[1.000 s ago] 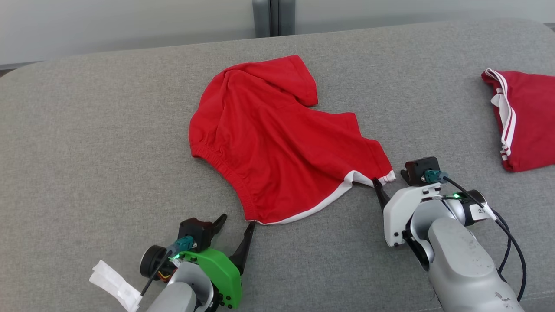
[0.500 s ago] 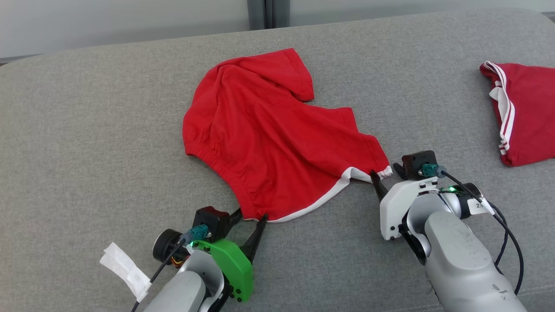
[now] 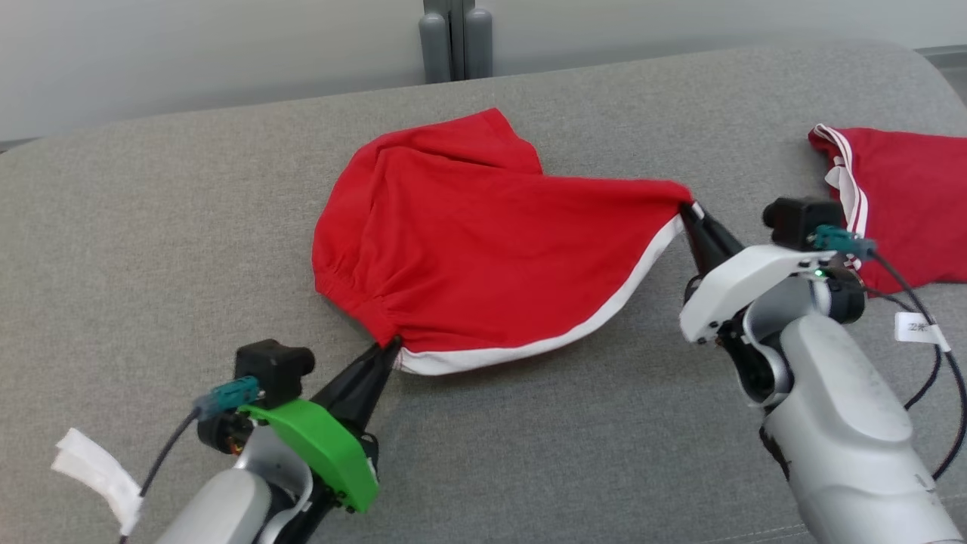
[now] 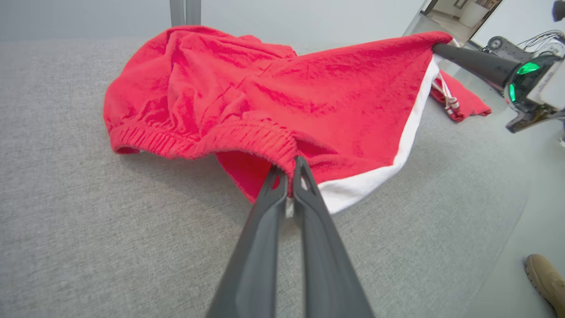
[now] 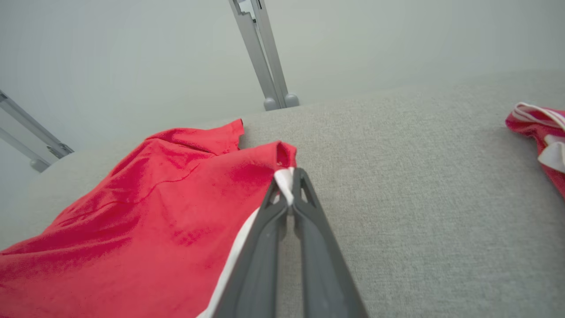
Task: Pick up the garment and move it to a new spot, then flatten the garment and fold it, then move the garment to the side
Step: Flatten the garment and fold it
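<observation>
Both hem ends of the garment (image 3: 483, 257) sit clamped in left gripper (image 3: 389, 349) and right gripper (image 3: 686, 211).

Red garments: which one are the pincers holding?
The centre garment, white-hemmed: left pincer and right pincer each pinch a corner. The striped garment at the right lies free.
</observation>
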### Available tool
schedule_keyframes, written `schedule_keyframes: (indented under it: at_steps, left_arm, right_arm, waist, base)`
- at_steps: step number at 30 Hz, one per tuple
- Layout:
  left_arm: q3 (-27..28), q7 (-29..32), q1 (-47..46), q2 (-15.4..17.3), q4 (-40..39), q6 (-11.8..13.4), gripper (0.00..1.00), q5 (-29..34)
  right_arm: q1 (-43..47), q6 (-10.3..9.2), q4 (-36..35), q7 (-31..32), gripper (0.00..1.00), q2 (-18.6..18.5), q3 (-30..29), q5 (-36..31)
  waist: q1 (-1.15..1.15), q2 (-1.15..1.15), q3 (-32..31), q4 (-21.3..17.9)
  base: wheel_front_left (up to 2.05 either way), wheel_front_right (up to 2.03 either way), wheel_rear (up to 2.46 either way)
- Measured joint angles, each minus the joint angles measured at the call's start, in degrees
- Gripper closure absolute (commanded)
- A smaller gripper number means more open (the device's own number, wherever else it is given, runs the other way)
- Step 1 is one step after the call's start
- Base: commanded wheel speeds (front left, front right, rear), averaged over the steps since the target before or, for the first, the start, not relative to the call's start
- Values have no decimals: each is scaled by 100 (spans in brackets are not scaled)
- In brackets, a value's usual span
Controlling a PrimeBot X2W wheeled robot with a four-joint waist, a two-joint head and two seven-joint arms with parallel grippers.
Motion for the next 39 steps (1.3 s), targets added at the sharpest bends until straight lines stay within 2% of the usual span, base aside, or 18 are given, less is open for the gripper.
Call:
schedule_keyframes:
  at_steps: [2,4,8,12,17,20,22,24,26,29,31,34,37,39]
  left_arm:
    - [212,236,200,323,-683,36,100,-241]
    - [427,504,445,671,-1454,191,100,-436]
    - [701,905,866,1056,-2881,541,100,-758]
    - [767,1250,1085,1191,-4055,799,100,-992]
    - [873,1779,991,1341,-5226,1066,100,-1272]
    - [1144,2142,465,1385,-5540,1213,100,-1574]
    - [1321,2434,-53,1479,-5478,1254,100,-1800]
    - [1389,2858,-632,1338,-5186,1304,100,-2442]
    - [1550,3175,-1410,1374,-4659,1359,100,-2576]
    - [1527,3578,-2708,1308,-3649,1349,100,-2618]
    - [1449,3755,-3598,1156,-2766,1339,100,-2557]
    - [1359,3515,-4870,865,-1378,1236,100,-2095]
    - [1328,2796,-5784,406,-193,948,100,-1693]
    - [1325,2263,-6284,245,499,757,100,-1417]
  right_arm:
    - [109,-1,-590,183,100,-188,-100,300]
    - [342,-1,-1262,443,100,-378,-257,557]
    - [819,-1,-2569,1010,100,-497,-581,899]
    - [1250,-4,-3856,1584,100,-432,-948,1129]
    - [1417,-5,-5455,2390,100,-100,-1423,1559]
    - [1133,-5,-5939,2915,100,20,-1606,1671]
    - [711,-5,-5961,3215,100,58,-1662,1592]
    - [98,-5,-5671,3588,100,153,-1705,1704]
    - [-582,-7,-5137,3799,100,197,-1853,1717]
    - [-1922,-7,-4050,3717,100,192,-1991,1533]
    - [-2905,-7,-3029,3400,100,199,-2130,1323]
    - [-4289,-5,-1446,2626,100,196,-2297,1023]
    - [-5310,-5,-65,1657,100,201,-2092,1203]
    - [-5868,-7,784,973,100,207,-1871,1243]
  waist:
    - [0,0,-92,-23]
    - [0,0,-198,-50]
    - [0,0,-378,-117]
    - [0,0,-474,-188]
    - [0,0,-416,-239]
    - [0,0,-299,-248]
    - [0,0,-187,-256]
    - [0,0,-32,-264]
    - [0,0,136,-272]
    - [0,0,435,-280]
    - [0,0,668,-280]
    - [1,0,1016,-279]
    - [1,0,1334,-278]
    - [1,0,1531,-287]
  base:
    - [0,0,0]
    - [0,0,0]
    - [0,0,0]
    - [0,0,0]
    - [0,0,0]
    - [0,0,0]
    - [0,0,0]
    - [0,0,0]
    - [0,0,0]
    - [0,0,0]
    - [0,0,0]
    - [0,0,0]
    - [0,0,0]
    - [0,0,0]
